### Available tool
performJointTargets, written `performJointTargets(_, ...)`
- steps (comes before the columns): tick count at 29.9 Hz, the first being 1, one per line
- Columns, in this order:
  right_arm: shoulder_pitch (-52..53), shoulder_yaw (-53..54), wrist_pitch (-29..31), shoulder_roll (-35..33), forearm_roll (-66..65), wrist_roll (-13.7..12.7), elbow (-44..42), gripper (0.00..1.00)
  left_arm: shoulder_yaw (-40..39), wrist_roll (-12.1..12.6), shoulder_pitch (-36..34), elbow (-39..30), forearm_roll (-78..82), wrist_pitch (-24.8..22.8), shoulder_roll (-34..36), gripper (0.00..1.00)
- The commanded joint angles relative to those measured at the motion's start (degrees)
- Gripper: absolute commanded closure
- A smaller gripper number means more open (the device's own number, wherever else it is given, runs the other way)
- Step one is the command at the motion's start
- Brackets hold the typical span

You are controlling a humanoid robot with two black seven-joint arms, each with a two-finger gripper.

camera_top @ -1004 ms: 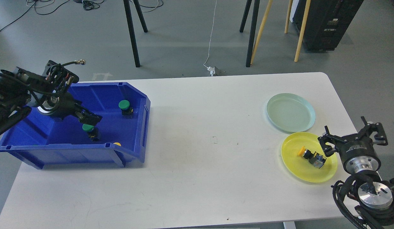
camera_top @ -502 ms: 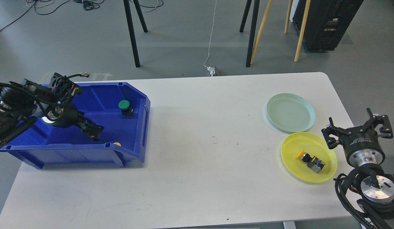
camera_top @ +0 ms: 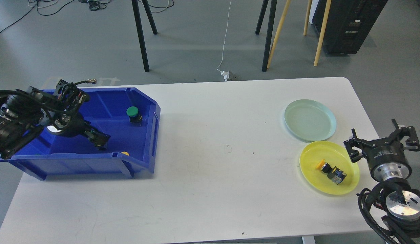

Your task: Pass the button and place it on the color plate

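Note:
A blue bin (camera_top: 152,128) stands at the table's left. A green button (camera_top: 132,113) stands in its far right part. A yellow button's top (camera_top: 125,153) peeks over the bin's front wall. My left gripper (camera_top: 100,141) is low inside the bin, dark and small, so its fingers cannot be told apart. It hides the second green button seen earlier. A yellow button (camera_top: 330,168) lies on its side on the yellow plate (camera_top: 311,176). The pale green plate (camera_top: 310,119) is bare. My right gripper (camera_top: 382,140) is open and empty, just right of the yellow plate.
The bin's sloped front lip (camera_top: 139,166) faces the near table edge. Black and wooden stand legs (camera_top: 269,34) and a white cable (camera_top: 225,40) are on the floor beyond the far table edge. My right arm's wrist (camera_top: 401,203) overhangs the table's right front corner.
My left gripper has dropped lower into the bin over the near green button, which no longer shows. My right gripper has risen slightly, still beside the yellow plate.

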Motion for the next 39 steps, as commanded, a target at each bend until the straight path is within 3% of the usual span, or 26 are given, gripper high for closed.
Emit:
performJointTargets(1, -0.4, 0.0, 0.0, 0.0, -0.1, 0.0, -0.1, 0.0, 0.0, 0.0, 0.0, 0.0, 0.1, 0.0, 0.1, 0.28)
performJointTargets(10, -0.7, 0.0, 1.1, 0.0, -0.1, 0.0, -0.1, 0.0, 0.0, 0.0, 0.1, 0.0, 0.1, 0.0, 0.1, 0.31)
performJointTargets(17, -0.7, 0.0, 1.1, 0.0, -0.1, 0.0, -0.2, 0.0, 0.0, 0.0, 0.6, 0.0, 0.1, 0.0, 0.3, 0.45)
performJointTargets(20, -0.3, 0.3, 1.1, 0.1, -0.1, 0.0, -0.2, 0.0, 0.0, 0.0, 0.5, 0.0, 0.1, 0.0, 0.5, 0.59)
performJointTargets(24, 1.1, 1.2, 0.5, -0.2, -0.1, 0.0, -0.2, 0.0, 0.0, 0.0, 0.5, 0.0, 0.0, 0.0, 0.6, 0.9)
performJointTargets(33, 15.5, 0.1, -2.6, -5.1, -0.3, 0.0, -2.4, 0.0, -1.1, 0.0, -2.8, -1.9, -0.6, 0.0, 1.5, 0.92)
performJointTargets(39, 22.8, -5.9, -2.4, -9.6, -1.0, 0.0, -6.1, 0.0, -3.4, 0.0, -11.3, -9.5, -13.8, 0.0, 10.4, 0.92)
